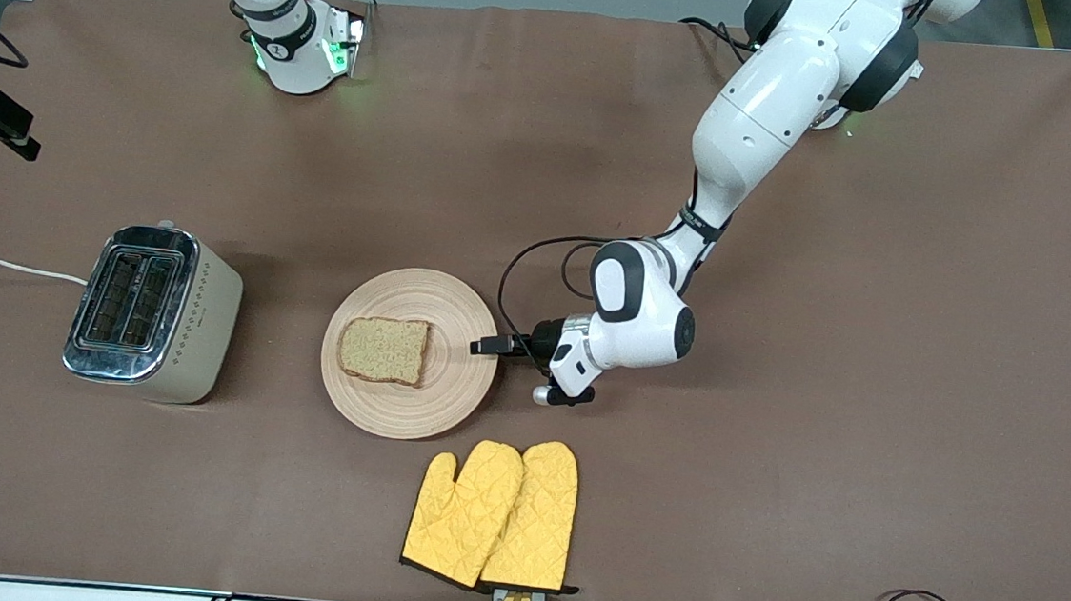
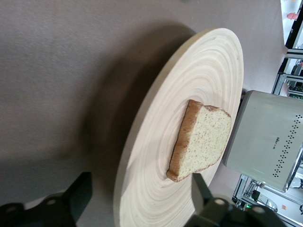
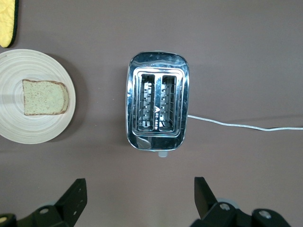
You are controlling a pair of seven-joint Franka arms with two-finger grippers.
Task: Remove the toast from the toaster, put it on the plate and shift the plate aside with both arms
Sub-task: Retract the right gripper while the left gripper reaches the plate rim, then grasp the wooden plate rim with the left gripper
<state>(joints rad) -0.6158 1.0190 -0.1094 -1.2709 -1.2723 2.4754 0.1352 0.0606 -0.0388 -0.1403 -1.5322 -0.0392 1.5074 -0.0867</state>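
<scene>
Two sets of jaws stood spread: the left gripper (image 1: 486, 344) straddled the plate (image 1: 451, 399) rim at the worktop, pinching nothing yet, while the right gripper (image 3: 137, 201) waited high over the toaster (image 1: 152, 312). Toast (image 1: 384, 350) already lay on the plate; only moving the plate aside seemed left.

No wording can be read anywhere. A small dark brand mark is seen on the beige side of the toaster (image 2: 277, 142), below its dot pattern, too small to be made out. A tiny emblem between the slots in the right wrist view is likewise illegible.
</scene>
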